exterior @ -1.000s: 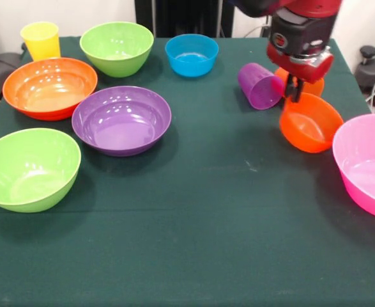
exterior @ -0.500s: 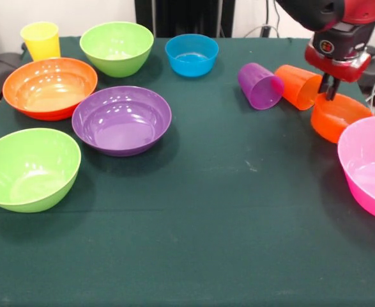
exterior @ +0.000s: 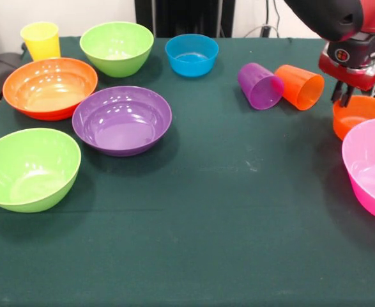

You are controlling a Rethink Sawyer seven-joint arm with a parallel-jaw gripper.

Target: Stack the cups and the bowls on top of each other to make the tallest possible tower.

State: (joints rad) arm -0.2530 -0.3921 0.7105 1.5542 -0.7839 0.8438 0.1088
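My gripper [exterior: 342, 96] is at the far right, shut on the left rim of the small orange bowl [exterior: 361, 112], which sits just behind the large pink bowl [exterior: 370, 167]. The pink bowl hides the small bowl's near side. The orange cup [exterior: 300, 86] and the ribbed purple cup [exterior: 260, 85] lie on their sides, side by side, left of the gripper. The yellow cup [exterior: 40, 39] stands upright at the back left.
A small blue bowl [exterior: 191, 54] and a lime green bowl [exterior: 117, 46] stand at the back. A large orange bowl [exterior: 50, 86], a purple bowl [exterior: 122, 119] and a second lime green bowl [exterior: 29, 167] fill the left side of the green tablecloth [exterior: 225, 211].
The gripper has moved right with the small orange bowl in it, away from the two lying cups, uncovering the orange cup. The pink bowl has shifted slightly to the right.
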